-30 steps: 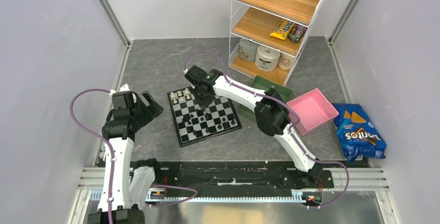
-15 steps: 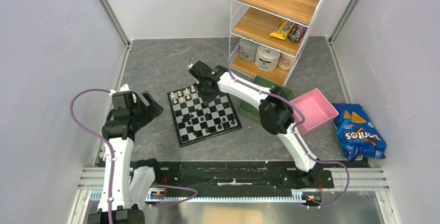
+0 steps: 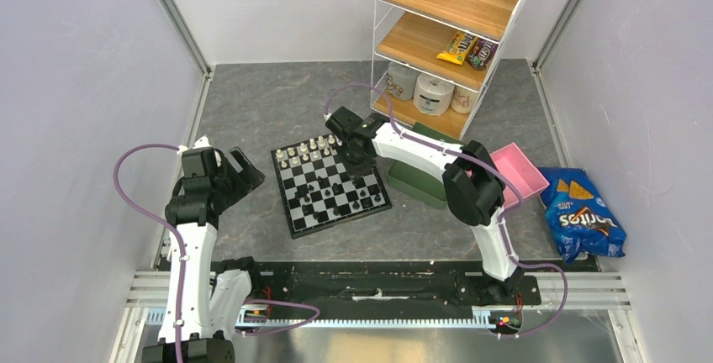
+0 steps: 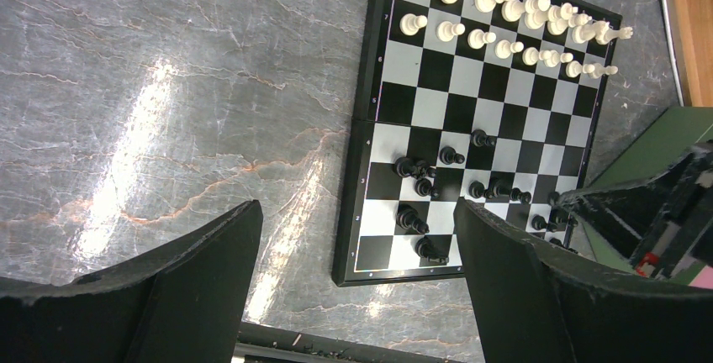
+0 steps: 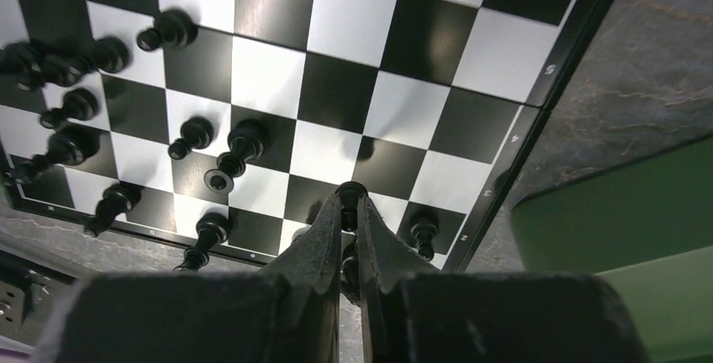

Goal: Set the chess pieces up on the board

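Observation:
The board (image 3: 294,203) lies at the table's middle. Cream-white chess pieces (image 3: 307,151) stand in two rows along its far edge, seen in the left wrist view as white pieces (image 4: 513,23). Black pieces (image 3: 336,197) are scattered over the near half, all standing upright. My right gripper (image 3: 360,160) hovers over the board's right side, shut on a small black piece (image 5: 351,192) pinched at its fingertips (image 5: 336,220). My left gripper (image 4: 357,212) hangs open and empty just off the board's left edge (image 3: 240,174).
A green tray (image 3: 420,180) stands just off the board's right side, with a pink tray (image 3: 521,170) beyond it. A wire shelf rack (image 3: 446,35) with snacks and rolls stands at the back right. A chips bag (image 3: 584,216) lies far right.
My right arm has swung rightward across the board, from its centre to its right side, its jaws closing fully on the black piece. The left arm has not moved.

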Robot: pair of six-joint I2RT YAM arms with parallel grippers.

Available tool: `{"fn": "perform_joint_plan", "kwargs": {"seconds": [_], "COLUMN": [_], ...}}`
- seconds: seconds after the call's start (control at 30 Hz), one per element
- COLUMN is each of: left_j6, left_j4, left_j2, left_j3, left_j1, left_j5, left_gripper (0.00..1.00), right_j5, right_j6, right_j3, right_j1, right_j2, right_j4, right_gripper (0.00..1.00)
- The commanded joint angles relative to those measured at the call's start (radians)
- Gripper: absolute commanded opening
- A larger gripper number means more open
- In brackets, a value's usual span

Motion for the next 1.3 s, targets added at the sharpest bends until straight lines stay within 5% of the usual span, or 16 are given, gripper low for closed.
{"fn": "perform_joint_plan", "kwargs": {"seconds": [0.0, 0.9, 1.27], "left_j6": [-0.017, -0.019, -0.018], "left_j4": [0.030, 0.030, 0.030], "left_j2": [-0.002, -0.001, -0.001], "left_j3": [-0.001, -0.001, -0.002], "left_j1": [-0.001, -0.002, -0.001], "left_j5": [0.008, 0.006, 0.006], "left_gripper": [0.91, 0.91, 0.91], "right_j5": [-0.018, -0.055, -0.035], "right_j6": [0.012, 0.052, 0.043], "right_j3": [-0.042, -0.113, -0.112], "right_j1": [0.023, 0.061, 0.062], "right_j2": [-0.050, -0.056, -0.066], "right_j4": [0.045, 0.072, 0.073], "right_gripper": [0.11, 0.12, 0.28]}}
